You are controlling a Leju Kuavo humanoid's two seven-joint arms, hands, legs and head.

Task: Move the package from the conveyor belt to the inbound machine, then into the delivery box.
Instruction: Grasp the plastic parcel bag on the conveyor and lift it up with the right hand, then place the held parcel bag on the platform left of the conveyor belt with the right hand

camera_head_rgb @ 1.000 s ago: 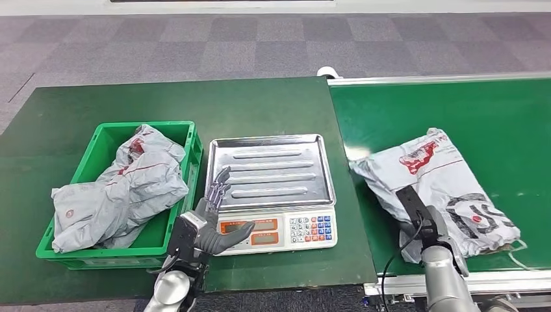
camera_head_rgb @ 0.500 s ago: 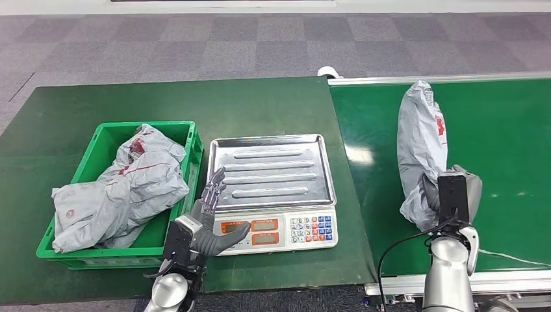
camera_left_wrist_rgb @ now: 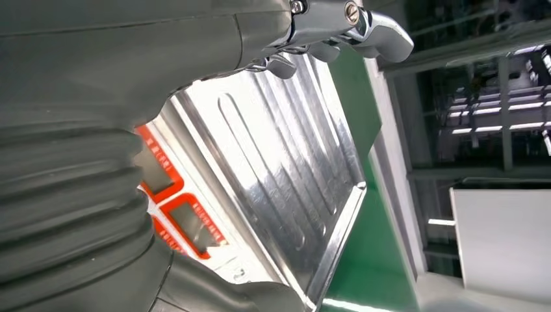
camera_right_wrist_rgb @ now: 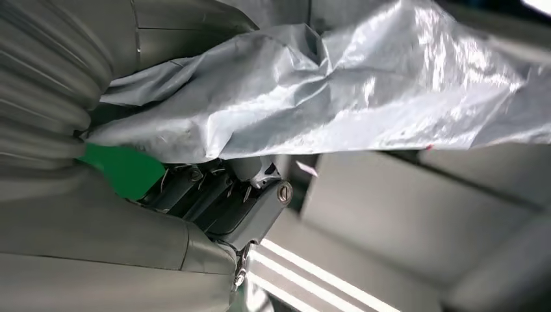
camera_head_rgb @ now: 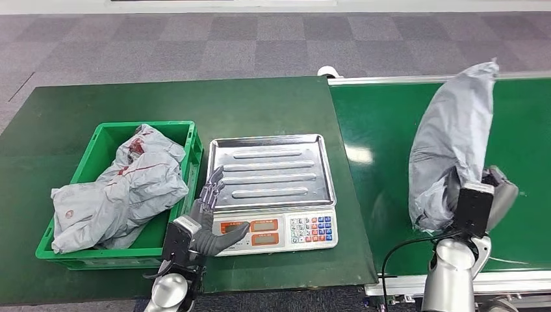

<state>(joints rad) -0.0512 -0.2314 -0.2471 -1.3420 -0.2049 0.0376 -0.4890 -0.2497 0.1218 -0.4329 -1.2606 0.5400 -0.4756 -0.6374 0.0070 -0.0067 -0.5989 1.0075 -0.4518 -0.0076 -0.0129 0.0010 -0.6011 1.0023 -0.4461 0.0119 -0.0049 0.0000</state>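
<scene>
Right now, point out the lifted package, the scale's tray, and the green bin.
package (camera_head_rgb: 451, 140), head view, on the middle of the grey bag, above the right hand (camera_head_rgb: 477, 205) holding it.
tray (camera_head_rgb: 273, 169), head view, on its ribbed steel centre.
bin (camera_head_rgb: 97, 151), head view, on its far-left wall.

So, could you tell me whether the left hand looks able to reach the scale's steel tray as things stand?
Probably yes: the left hand is open, holds nothing and hovers at the scale's near-left corner, with the bare steel tray just beyond its fingertips and nothing between them.

dark green table (camera_head_rgb: 273, 104), green crate (camera_head_rgb: 84, 170), steel-trayed scale (camera_head_rgb: 276, 188), side by side
</scene>
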